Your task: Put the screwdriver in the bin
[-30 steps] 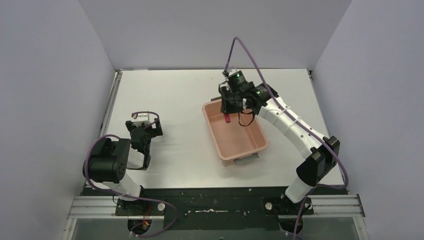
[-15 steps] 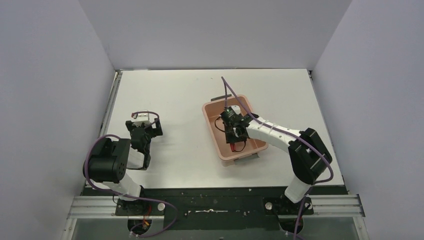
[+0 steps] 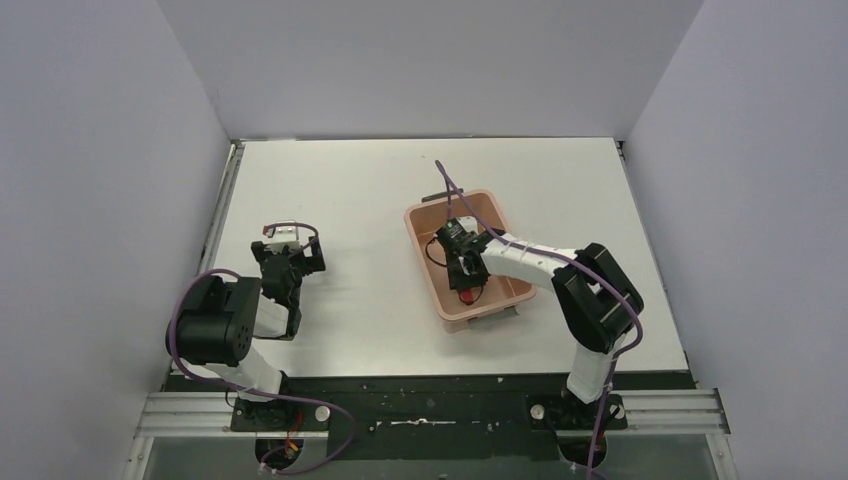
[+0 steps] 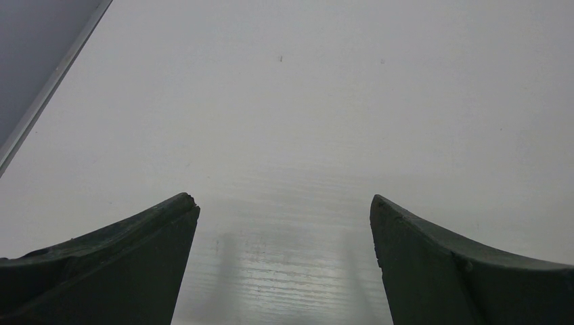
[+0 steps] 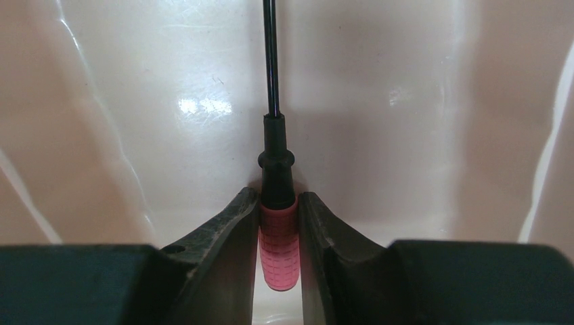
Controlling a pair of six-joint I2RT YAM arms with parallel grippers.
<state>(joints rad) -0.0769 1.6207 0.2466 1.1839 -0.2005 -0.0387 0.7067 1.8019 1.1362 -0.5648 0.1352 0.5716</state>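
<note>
- Screwdriver [image 5: 275, 156] — slim black shaft, black collar, short red-pink ribbed handle. It is inside the bin, with the shaft pointing away from the wrist camera over the glossy floor. Contact with the floor cannot be told.
- Right pincer [image 5: 277, 196] — clamped on the screwdriver's handle, one finger at each side. The collar and shaft project beyond the fingertips.
- Bin [image 3: 422, 258] — salmon-pink rectangular tub with rounded corners and a raised rim. It stands on the surface right of centre, skewed to the edges.
- Right arm [image 3: 520, 258] — white segments, reaching into the bin's near half.
- Left pincer [image 4: 282, 200] — fingers spread wide, with only the white surface [image 4: 284, 81] showing between them. It is on the left side, well apart from the bin.
</note>
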